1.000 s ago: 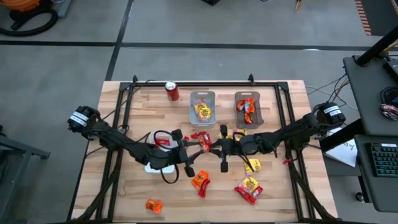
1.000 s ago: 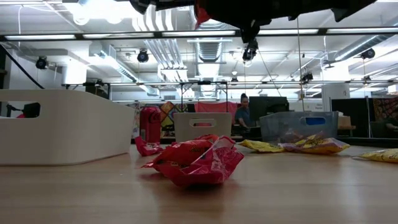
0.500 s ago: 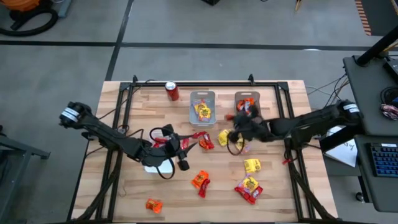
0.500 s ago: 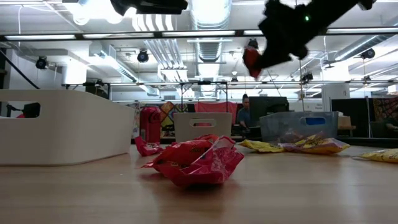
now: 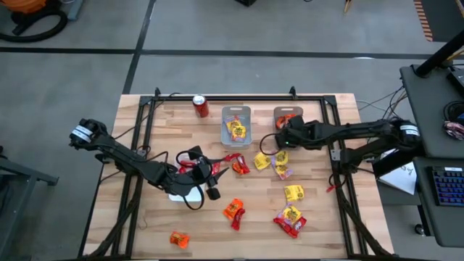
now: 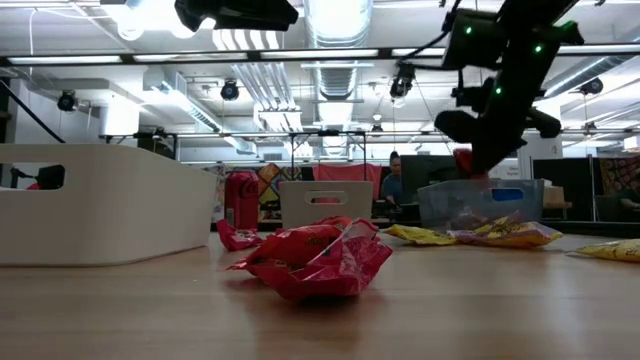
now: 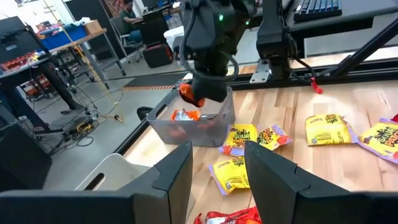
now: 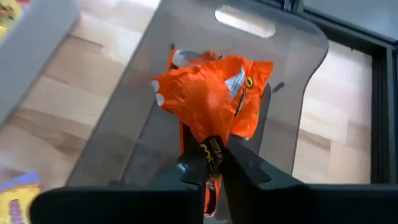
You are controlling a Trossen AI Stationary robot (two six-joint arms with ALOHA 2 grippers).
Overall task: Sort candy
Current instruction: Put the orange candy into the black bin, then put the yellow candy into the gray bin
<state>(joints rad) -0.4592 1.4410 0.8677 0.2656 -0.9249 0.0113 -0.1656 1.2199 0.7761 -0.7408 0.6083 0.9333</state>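
Note:
My right gripper (image 8: 212,167) is shut on an orange candy packet (image 8: 211,99) above the right grey tray (image 5: 299,138), which holds orange candy. The low view shows the packet (image 6: 463,160) below that gripper (image 6: 478,140), over the tray (image 6: 500,195). The left grey tray (image 5: 226,134) holds yellow candy. My left gripper (image 5: 212,172) stands open above the table's middle, nothing between its fingers (image 7: 174,180). Loose red (image 5: 235,163), yellow (image 5: 293,193) and orange (image 5: 233,210) candy lies on the wood. My right gripper pinches one crumpled edge of the orange packet (image 8: 213,148) between its two fingers. The fingers slant down toward the far edge. The packet sticks out past the fingertips, lifted clear, over the open tray.
A red soda can (image 5: 201,106) stands at the far edge, left of the trays. A white tray (image 5: 181,194) lies under my left arm. More candy lies near the front: an orange packet (image 5: 179,238) and a red-and-yellow pile (image 5: 290,220). A black frame (image 5: 330,123) rims the table.
My right gripper has carried the orange packet from the table's middle toward the far edge, to above the right grey tray, tipping downward and sinking. My left gripper has drawn back a little toward the table's left.

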